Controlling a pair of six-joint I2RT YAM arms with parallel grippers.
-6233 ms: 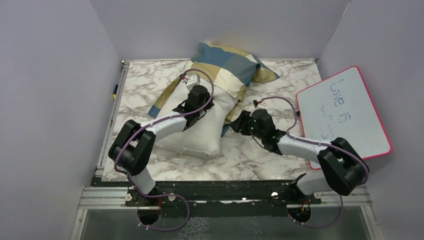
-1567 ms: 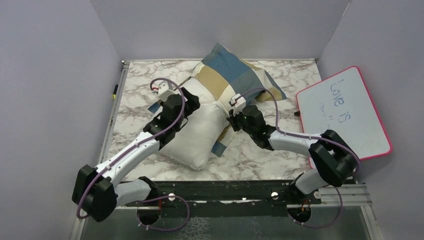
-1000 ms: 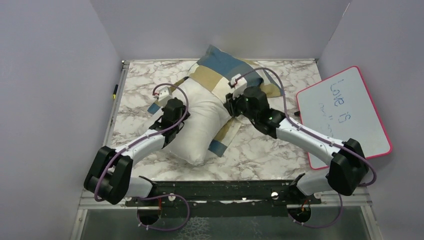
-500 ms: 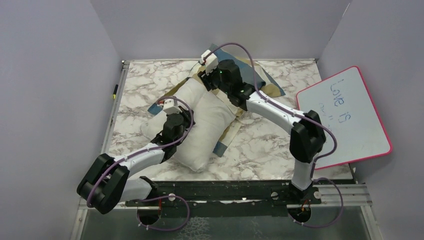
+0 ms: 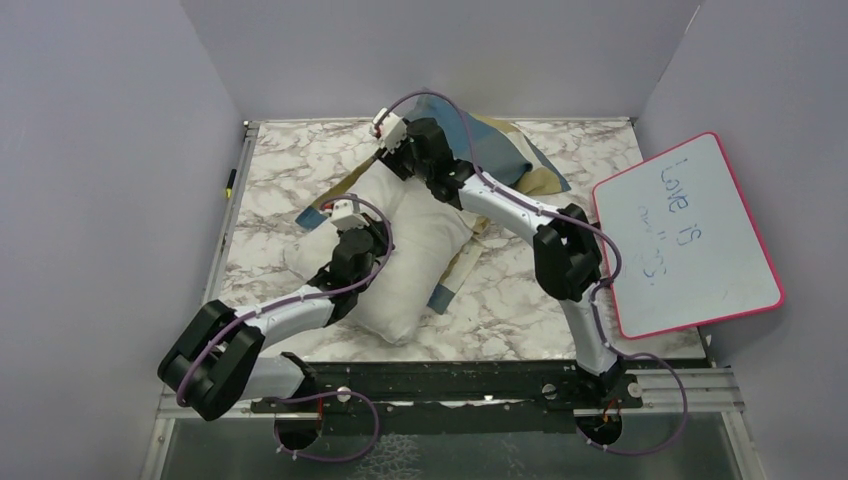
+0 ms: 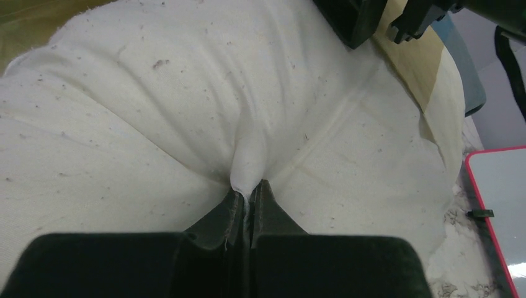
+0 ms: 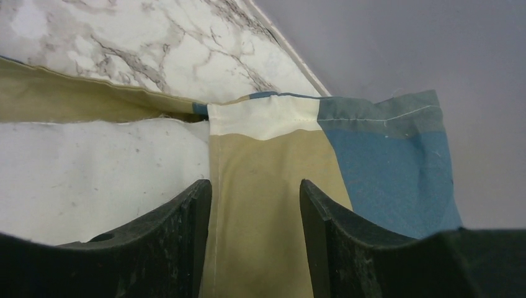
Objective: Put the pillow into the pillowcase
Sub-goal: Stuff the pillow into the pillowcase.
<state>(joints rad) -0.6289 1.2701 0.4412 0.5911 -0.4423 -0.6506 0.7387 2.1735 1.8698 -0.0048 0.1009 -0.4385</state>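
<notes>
Left tool (image 6: 249, 188) pinches a fold of the pillow (image 6: 155, 112); right tool (image 7: 255, 186) gapes, holding nothing, over the pillowcase (image 7: 384, 155) hem near the rear worktop (image 7: 155, 49) edge.

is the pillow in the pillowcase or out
Mostly out: the pillow lies bare, only its far end reaches the pillowcase.

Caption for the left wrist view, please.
Jaws of the left gripper pinch a fold of the pillow; the pillowcase shows upper right.
</notes>
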